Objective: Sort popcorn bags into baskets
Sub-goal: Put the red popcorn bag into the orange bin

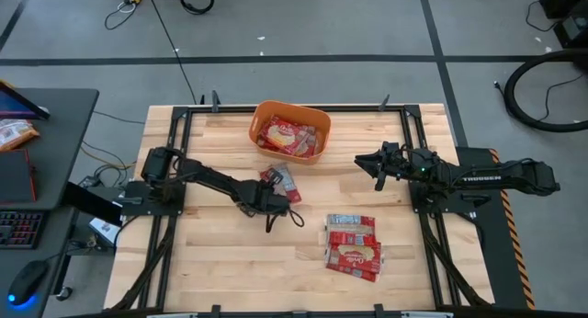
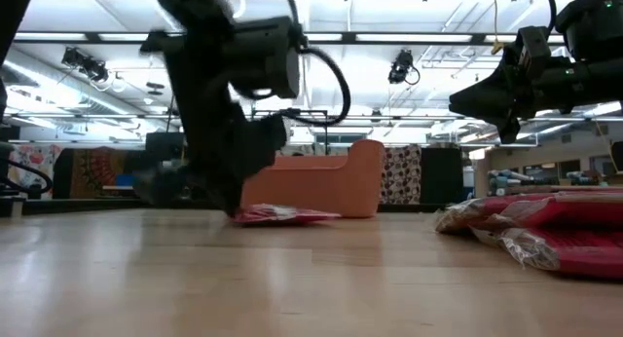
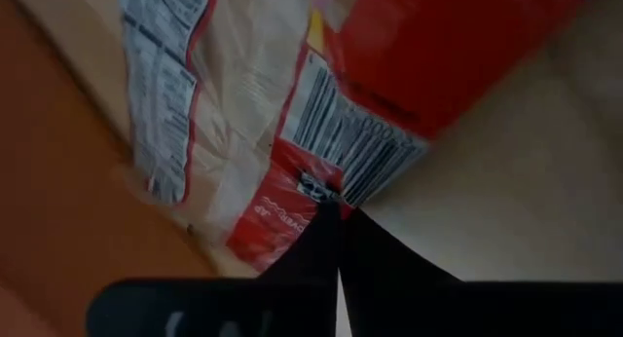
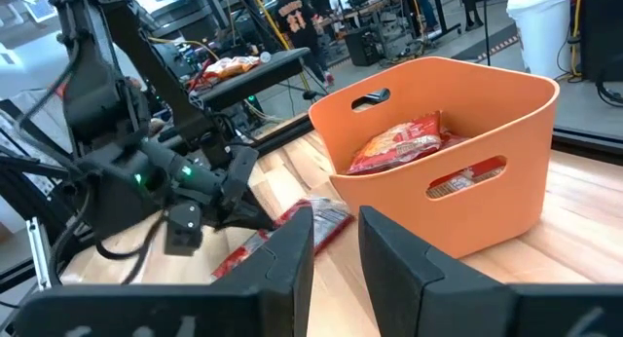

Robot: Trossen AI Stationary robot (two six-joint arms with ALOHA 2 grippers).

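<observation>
The orange basket (image 1: 290, 130) stands at the table's far edge with red popcorn bags (image 1: 292, 136) inside, also seen in the right wrist view (image 4: 399, 142). One red bag (image 1: 278, 179) lies flat on the table just in front of the basket (image 2: 321, 186). My left gripper (image 1: 270, 197) is down at this bag's near end, shut on it. Several more bags (image 1: 354, 244) lie stacked toward the near right (image 2: 555, 225). My right gripper (image 1: 377, 169) hovers open, high above the table to the right of the basket (image 4: 336, 238). My left gripper (image 3: 339, 208) pinches the lone bag by its sealed end edge (image 3: 310, 189), next to the barcode, between the two fingertips. The fingers slant down onto it from the near left (image 2: 234, 205). The bag's body still lies on the table (image 2: 284, 216).
A black frame runs along the table's edges (image 1: 175, 125). Bare wood lies at the near left (image 1: 230, 263) and between the stack and the basket. A desk with a keyboard (image 1: 23, 226) stands off the table's left. People and equipment show in the room beyond (image 4: 292, 16).
</observation>
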